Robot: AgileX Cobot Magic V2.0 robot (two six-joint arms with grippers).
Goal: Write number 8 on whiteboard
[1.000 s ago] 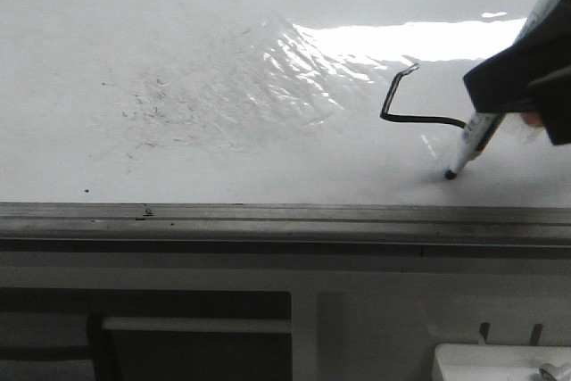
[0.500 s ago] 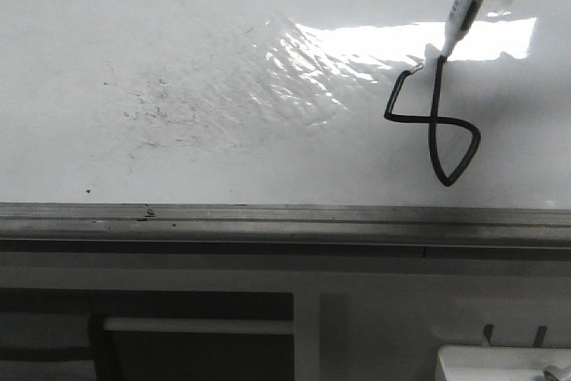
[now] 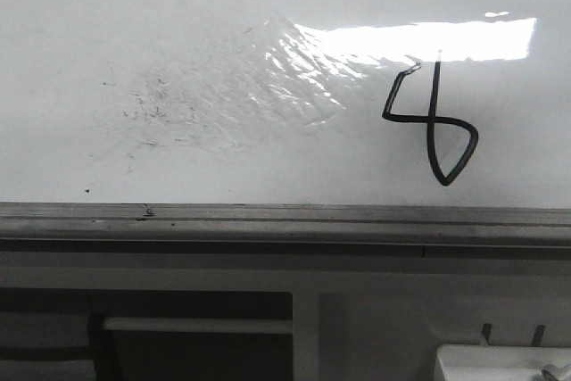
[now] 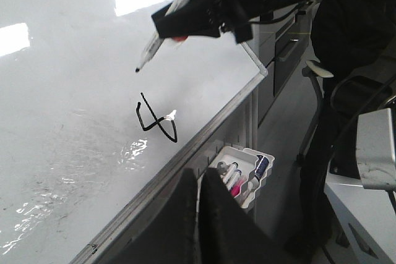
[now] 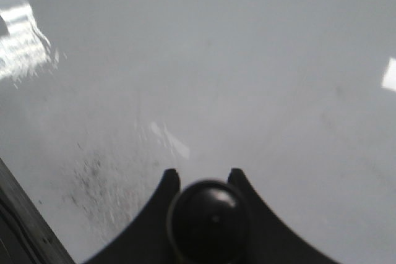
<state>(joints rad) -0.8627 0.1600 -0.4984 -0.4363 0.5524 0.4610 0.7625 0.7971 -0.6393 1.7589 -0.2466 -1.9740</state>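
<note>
The number 8 [image 3: 432, 124], a crooked black loop, lies at the right of the whiteboard [image 3: 178, 24] in the front view. The right tool [image 4: 185, 13] pinches a marker [image 4: 151, 47], its tip lifted clear of the board, presumably because the stroke is finished. The left tool [image 4: 199, 214] rests pressed together, idle.

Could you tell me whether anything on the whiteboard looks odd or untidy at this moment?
Yes. The number 8 is crooked and angular, and its upper loop is not closed, so it reads almost like a 4. To its left, the whiteboard has a wrinkled patch of clear film and faint black smudge specks.
</note>
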